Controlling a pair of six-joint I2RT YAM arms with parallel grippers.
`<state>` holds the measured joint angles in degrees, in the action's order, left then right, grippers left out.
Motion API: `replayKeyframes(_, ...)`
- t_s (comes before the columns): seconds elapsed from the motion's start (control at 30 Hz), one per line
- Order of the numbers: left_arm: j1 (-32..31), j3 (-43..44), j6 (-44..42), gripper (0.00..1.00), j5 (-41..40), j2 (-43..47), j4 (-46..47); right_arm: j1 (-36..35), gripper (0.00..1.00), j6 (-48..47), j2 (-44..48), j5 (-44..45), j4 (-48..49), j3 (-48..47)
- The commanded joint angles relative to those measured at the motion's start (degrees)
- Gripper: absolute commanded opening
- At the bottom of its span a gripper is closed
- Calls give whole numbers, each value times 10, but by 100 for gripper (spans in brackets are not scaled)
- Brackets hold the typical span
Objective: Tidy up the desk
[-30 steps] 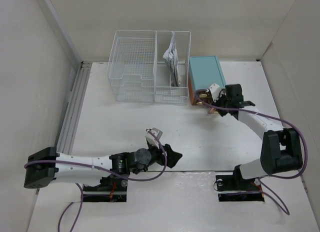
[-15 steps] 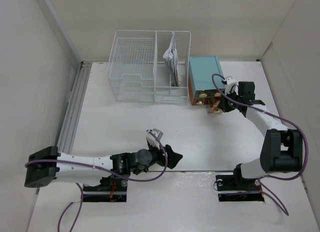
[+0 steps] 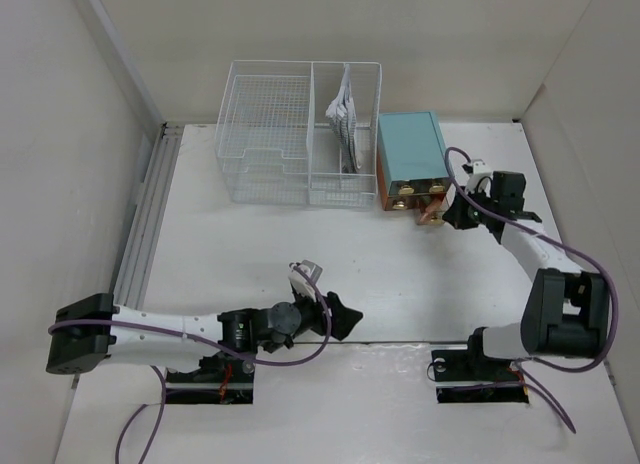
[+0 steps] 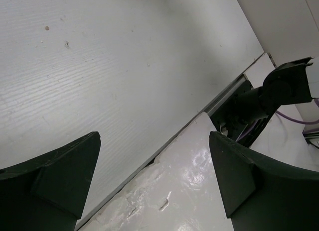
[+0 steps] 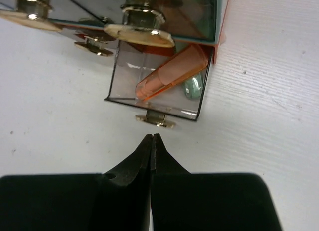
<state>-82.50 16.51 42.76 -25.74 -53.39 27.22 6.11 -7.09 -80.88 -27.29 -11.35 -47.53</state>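
Note:
The desk is a wide white tabletop. At its back right stands a teal drawer box. Its lower right clear drawer is pulled partly out, with an orange tube and a small green thing inside. My right gripper is shut and empty, its tips just short of the drawer's gold knob and apart from it. In the top view the right gripper sits right of the box front. My left gripper hangs open and empty over the desk's near edge, fingers wide apart.
A white wire-mesh basket stands at the back, holding a striped cloth in its right compartment. A grooved metal rail runs along the left edge. Side walls close in on both sides. A glossy base plate borders the near edge.
My right wrist has turned, and the tips of its shut gripper have stayed near the same place, just beyond the pulled-out drawer. The left arm has hardly moved.

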Motion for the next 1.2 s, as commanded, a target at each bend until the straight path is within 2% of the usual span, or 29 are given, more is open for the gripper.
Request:
replayKeyframes(0.0,-8,-7,9,89,-12,13,21,5,0,2,75,-50,10,6)
replayKeyframes(0.13,-8,-7,9,89,-12,13,21,5,0,21,87,-55,-12,12)
replayKeyframes(0.37,-14,-7,4,89,-12,20,21,24,0,79,-9,-57,1,12)
replayKeyframes(0.57,-20,-17,15,89,-18,42,21,24,0,116,-42,-46,36,17)
replayKeyframes(0.7,-20,-17,15,89,-24,43,9,30,0,161,-77,-41,108,23)
replayKeyframes(0.83,-20,-12,21,89,-29,43,-4,30,0,232,-127,-23,141,3)
replayKeyframes(1.17,-25,-7,33,89,-34,37,-15,30,0,356,-176,-34,253,-15)
